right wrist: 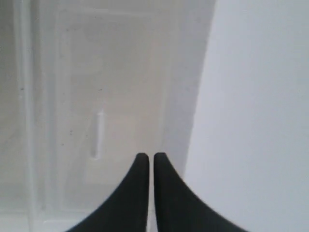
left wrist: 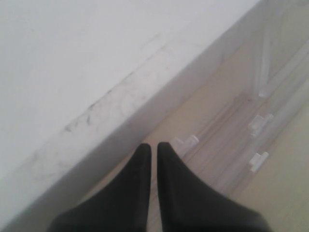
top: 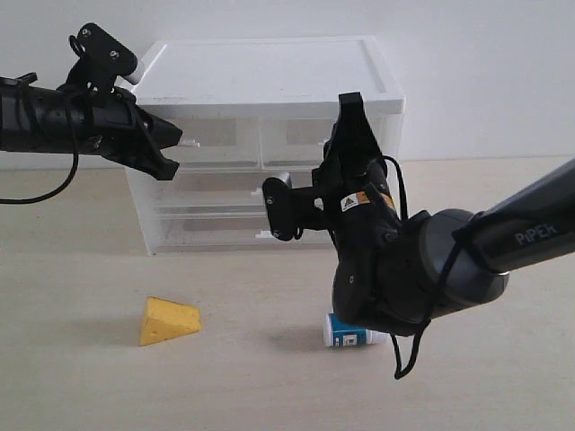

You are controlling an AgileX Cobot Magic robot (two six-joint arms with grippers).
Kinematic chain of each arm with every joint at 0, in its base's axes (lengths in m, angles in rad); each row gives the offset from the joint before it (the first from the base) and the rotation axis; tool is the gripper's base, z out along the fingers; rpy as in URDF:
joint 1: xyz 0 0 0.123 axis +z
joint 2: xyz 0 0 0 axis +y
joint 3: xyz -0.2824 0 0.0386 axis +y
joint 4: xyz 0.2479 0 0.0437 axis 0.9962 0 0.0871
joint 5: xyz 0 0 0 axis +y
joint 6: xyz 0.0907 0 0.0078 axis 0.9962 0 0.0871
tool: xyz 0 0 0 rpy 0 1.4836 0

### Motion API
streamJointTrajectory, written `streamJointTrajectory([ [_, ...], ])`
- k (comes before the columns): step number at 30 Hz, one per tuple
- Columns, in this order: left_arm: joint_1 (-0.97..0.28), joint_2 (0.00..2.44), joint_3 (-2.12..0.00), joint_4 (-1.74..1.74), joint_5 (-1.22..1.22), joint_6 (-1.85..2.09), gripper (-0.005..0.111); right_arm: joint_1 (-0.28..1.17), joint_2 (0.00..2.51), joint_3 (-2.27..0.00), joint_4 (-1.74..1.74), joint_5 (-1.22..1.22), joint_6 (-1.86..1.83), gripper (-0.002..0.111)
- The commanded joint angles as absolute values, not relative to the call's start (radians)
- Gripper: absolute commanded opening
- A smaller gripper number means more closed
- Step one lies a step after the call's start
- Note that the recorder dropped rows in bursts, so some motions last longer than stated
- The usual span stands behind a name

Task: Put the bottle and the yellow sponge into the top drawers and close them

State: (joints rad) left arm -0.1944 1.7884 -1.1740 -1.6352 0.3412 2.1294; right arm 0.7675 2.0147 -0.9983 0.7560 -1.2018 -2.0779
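Note:
The yellow sponge (top: pixel 168 321) lies on the table at the front left, apart from both arms. The bottle (top: pixel 344 333) lies on its side further right, partly hidden under my right arm. The top drawers (top: pixel 223 144) (top: pixel 295 139) sit side by side in the white cabinet (top: pixel 269 72), their fronts flush with it. My left gripper (top: pixel 175 148) (left wrist: pixel 154 145) is shut and empty, close to the left drawer's tab handle (top: pixel 190 142). My right gripper (top: pixel 349 99) (right wrist: pixel 147 155) points upward in front of the cabinet's upper right part, shut with nothing in it.
Two full-width drawers (top: pixel 225 211) fill the cabinet below the top ones. Their tab handles (left wrist: pixel 260 121) show in the left wrist view. The right arm's bulky wrist (top: pixel 395 269) hangs over the table in front of the cabinet. A white wall (top: pixel 485 63) stands behind.

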Motion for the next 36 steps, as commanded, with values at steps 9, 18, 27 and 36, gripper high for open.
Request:
streamJointTrajectory([
  [9, -0.183, 1.791, -1.199, -1.678, 0.280, 2.132, 0.004, 0.798, 1.924, -0.936, 0.986, -1.221, -1.690, 0.000],
  [18, -0.183, 1.791, -1.199, -1.678, 0.295, 2.132, 0.004, 0.800, 1.885, -0.897, 0.983, -0.927, -0.985, 0.000],
  [27, -0.183, 1.791, -1.199, -1.685, 0.313, 2.132, 0.004, 0.796, 1.885, -0.897, 0.960, -0.917, -0.744, 0.040],
  [36, -0.183, 1.791, -1.197, -1.685, 0.313, 2.123, 0.004, 0.760, 1.885, -0.897, 0.989, -0.930, -0.554, 0.050],
])
